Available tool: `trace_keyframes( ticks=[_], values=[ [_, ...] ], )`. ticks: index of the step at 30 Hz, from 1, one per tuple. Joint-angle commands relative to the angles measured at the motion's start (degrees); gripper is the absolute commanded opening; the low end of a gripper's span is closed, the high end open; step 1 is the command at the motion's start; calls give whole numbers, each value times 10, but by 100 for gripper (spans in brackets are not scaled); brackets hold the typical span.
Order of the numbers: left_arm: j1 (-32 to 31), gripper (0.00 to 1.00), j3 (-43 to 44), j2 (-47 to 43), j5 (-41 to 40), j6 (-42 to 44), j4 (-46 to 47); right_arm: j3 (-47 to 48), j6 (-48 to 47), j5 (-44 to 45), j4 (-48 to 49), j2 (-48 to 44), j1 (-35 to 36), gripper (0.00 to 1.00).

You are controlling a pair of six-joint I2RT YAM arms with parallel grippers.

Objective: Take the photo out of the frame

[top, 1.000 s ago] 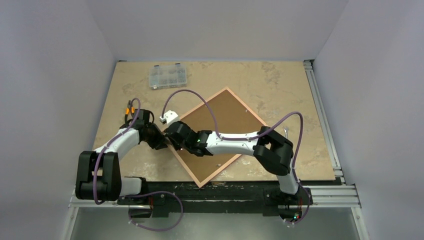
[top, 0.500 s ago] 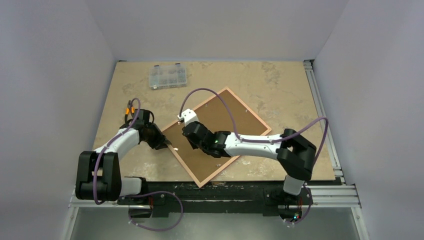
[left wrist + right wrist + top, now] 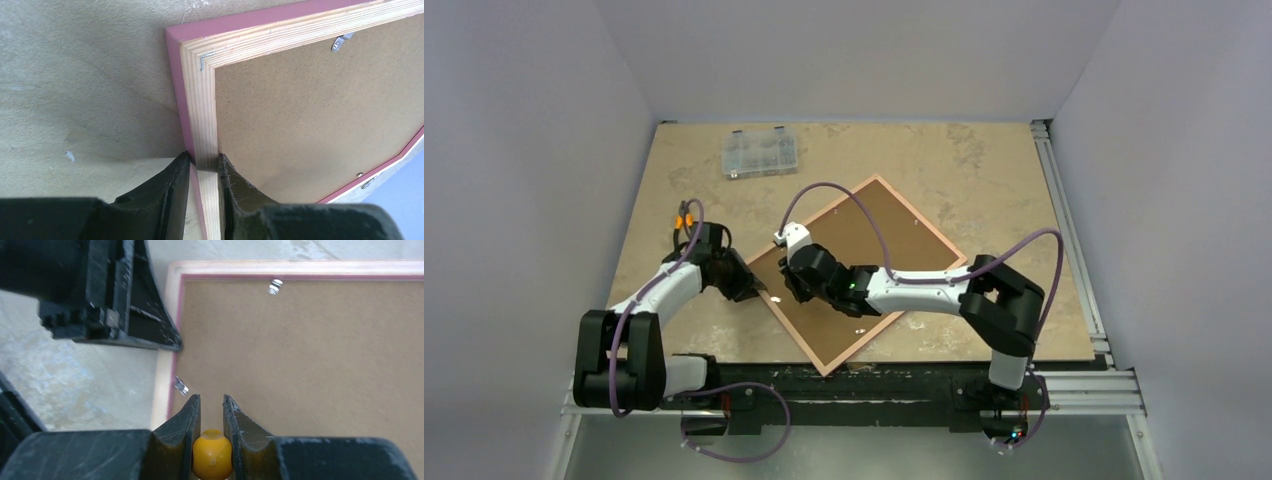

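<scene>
The pink frame [image 3: 921, 222] lies face down and turned like a diamond on the table, its brown backing board [image 3: 894, 235] up. The photo is hidden under the board. My left gripper [image 3: 754, 287] is shut on the frame's pale wood rail [image 3: 197, 100] close to the left corner, one finger outside, one on the board [image 3: 300, 115]. My right gripper [image 3: 792, 290] hovers over the board just inside that corner, its fingertips [image 3: 191, 405] a narrow gap apart with a small rounded yellow thing between them. A small metal tab [image 3: 181, 386] sits at the rail [image 3: 162, 375] beside its left finger.
A clear plastic compartment box [image 3: 760, 153] stands at the back left. More metal tabs [image 3: 274, 286] [image 3: 341, 42] hold the board along the frame's edges. An aluminium rail [image 3: 1074, 250] runs along the table's right side. The two grippers are close together.
My right gripper has drawn back from right beside the left gripper to a spot over the board near the corner. The left gripper has kept its hold.
</scene>
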Motion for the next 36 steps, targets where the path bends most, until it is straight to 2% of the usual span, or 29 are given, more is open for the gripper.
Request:
trace_keyframes(
  ticks=[1, 5, 21, 36],
  values=[
    [5, 25, 1, -11, 4, 14, 3, 54, -8, -25, 63, 37, -2, 0],
    [5, 27, 9, 4, 4, 19, 4, 74, -16, -37, 76, 61, -2, 0],
    [5, 24, 8, 10, 6, 21, 11, 96, -15, -52, 83, 86, 8, 0],
    [5, 23, 6, 6, 4, 22, 7, 121, -33, 2, 75, 119, 8, 0]
  ],
)
